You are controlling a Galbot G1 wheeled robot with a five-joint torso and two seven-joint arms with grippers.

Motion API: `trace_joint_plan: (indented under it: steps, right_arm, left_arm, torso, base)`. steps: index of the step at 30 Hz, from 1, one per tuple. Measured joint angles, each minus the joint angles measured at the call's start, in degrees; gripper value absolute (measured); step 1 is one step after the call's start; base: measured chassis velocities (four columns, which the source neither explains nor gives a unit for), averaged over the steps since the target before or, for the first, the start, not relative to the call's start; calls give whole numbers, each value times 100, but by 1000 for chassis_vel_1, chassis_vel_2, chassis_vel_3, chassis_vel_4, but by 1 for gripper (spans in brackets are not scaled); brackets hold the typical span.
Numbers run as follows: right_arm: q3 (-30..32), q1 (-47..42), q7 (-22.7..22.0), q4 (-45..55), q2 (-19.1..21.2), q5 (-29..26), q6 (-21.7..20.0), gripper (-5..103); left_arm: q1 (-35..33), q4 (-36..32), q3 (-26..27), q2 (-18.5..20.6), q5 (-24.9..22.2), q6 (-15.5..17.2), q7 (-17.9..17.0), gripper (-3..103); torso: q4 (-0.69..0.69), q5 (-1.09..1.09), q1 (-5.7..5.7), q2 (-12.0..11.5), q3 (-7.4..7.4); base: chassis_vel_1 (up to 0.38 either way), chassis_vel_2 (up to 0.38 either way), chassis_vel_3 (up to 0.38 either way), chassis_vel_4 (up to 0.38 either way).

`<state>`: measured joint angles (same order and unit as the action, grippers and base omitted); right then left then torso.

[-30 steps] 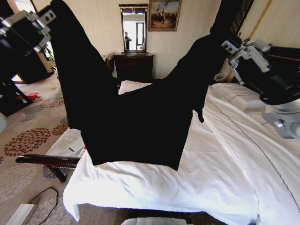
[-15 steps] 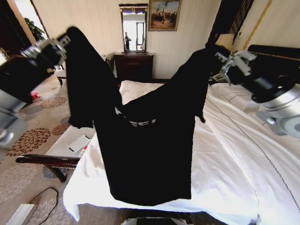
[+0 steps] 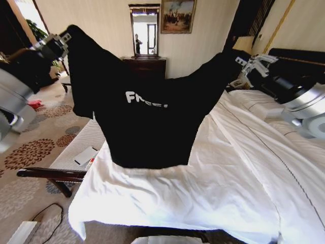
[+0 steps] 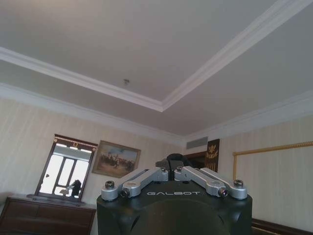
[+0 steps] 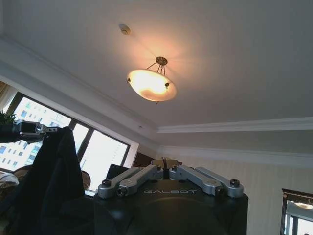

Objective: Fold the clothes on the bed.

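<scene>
Held up, one T-shirt (image 3: 147,122) hangs between two tools.

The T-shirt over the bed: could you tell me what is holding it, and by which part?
Both tools hold the black T-shirt up: the left tool and right tool each pinch an upper corner, so it sags between them.

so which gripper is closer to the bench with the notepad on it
Left. The left gripper holds one end of the black T-shirt up above the floor beside the bench; the right gripper holds the other end over the bed, farther away.
</scene>
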<state>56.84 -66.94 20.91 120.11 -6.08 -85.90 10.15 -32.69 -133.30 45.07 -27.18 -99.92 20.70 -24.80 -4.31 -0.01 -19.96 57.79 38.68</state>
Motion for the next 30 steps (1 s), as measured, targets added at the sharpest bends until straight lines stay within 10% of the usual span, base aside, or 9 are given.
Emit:
trace_joint_plan:
  steps: [30]
  right_arm:
    - [1110, -302, -659, 1269, 94, -170, -151, 0]
  left_arm:
    - [-536, -1010, 1516, 473, -1816, -131, -387, 1]
  torso:
    - [0, 0, 2, 1, -1]
  base:
    - [0, 0, 0, 0]
